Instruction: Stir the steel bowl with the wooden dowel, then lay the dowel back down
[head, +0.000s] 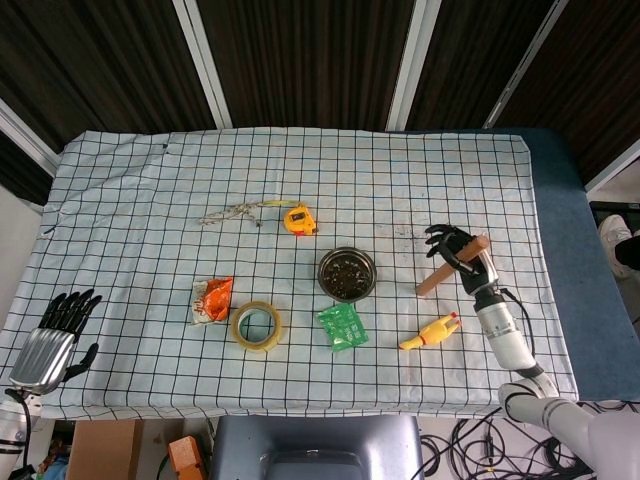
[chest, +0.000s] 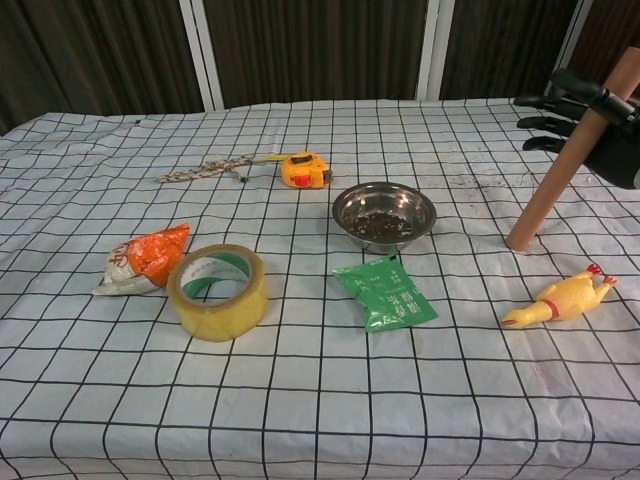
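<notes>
The robot's right hand (chest: 590, 120) gripped a wooden dowel (chest: 568, 157) near its upper end at the right side of the worktop (head: 120, 200), its dark fingers (head: 440, 236) spread toward the left around the stick; the dowel stood tilted, its lower end resting on the checked cloth (chest: 300, 400) and its top leaning to the right. The steel bowl (chest: 384, 214), holding dark bits, sat to the left of the dowel's foot, well apart from it, near the middle of the cloth; a green packet (chest: 385, 292) lay just in front of the bowl; a yellow rubber chicken (chest: 560, 297) lay on the near side of the dowel's foot, not touching it. A roll of clear tape (chest: 217, 290) stood nearer the left, with a crumpled orange-and-white wrapper (chest: 143, 258) just beside it; farther back, a yellow tape measure (chest: 305, 169) rested next to a length of braided cord (chest: 200, 170). The left hand (head: 52, 338) hung at the near left corner of the worktop in the head view, grasping nothing, fingers extended and slightly parted.
</notes>
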